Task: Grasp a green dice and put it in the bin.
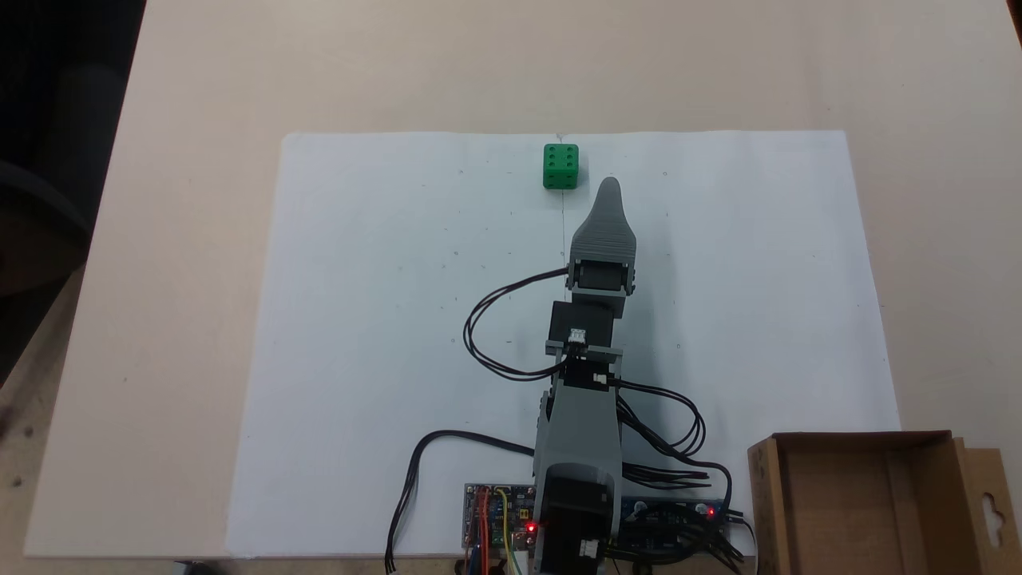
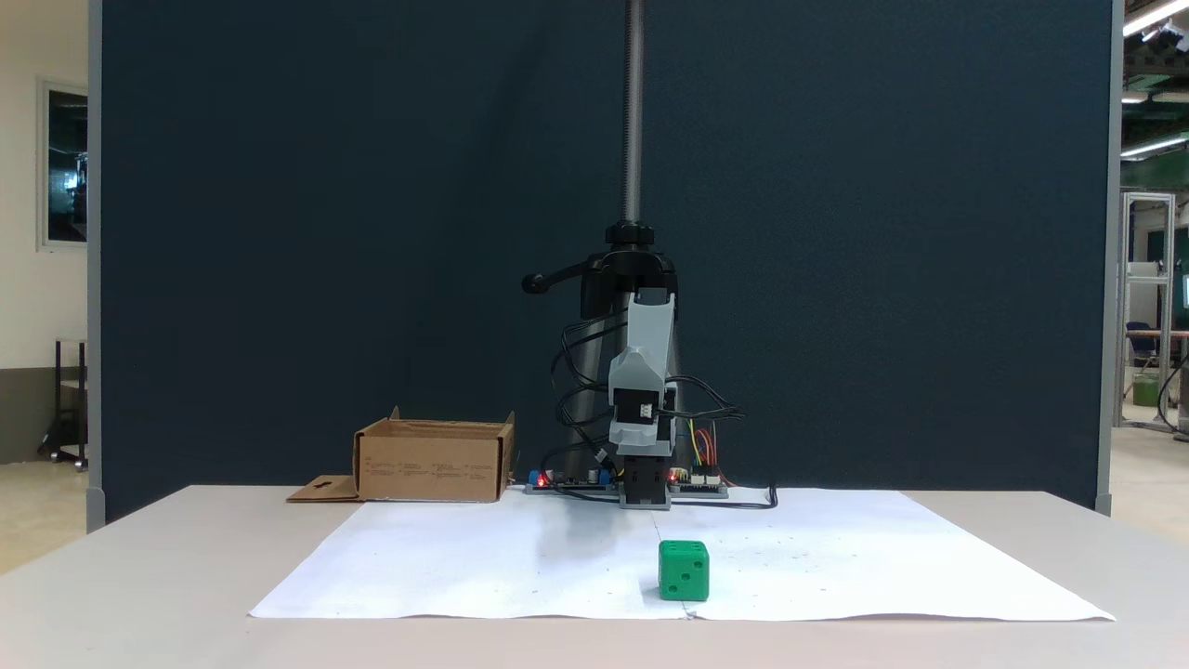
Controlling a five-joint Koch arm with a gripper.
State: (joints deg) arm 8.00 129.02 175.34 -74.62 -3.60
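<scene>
The green dice point(image 1: 560, 166) point(image 2: 684, 570) rests on the white paper sheet near its far edge in a fixed view, a face with several pips up. My gripper point(image 1: 608, 187) point(image 2: 645, 492) points toward that edge, its grey tip just right of and slightly short of the dice, apart from it. One jaw lies over the other, so no gap shows and nothing is seen held. The bin point(image 1: 838, 511) point(image 2: 432, 460), a brown cardboard box with a hang-hole flap point(image 1: 992, 499), stands beside the arm's base with a bare interior.
A white paper sheet point(image 1: 399, 319) covers the middle of the beige table point(image 1: 200, 80). Circuit boards point(image 1: 499, 515) and black cables point(image 1: 487, 335) lie around the arm's base. A dark partition point(image 2: 325, 232) and a camera pole point(image 2: 633, 111) stand behind the arm.
</scene>
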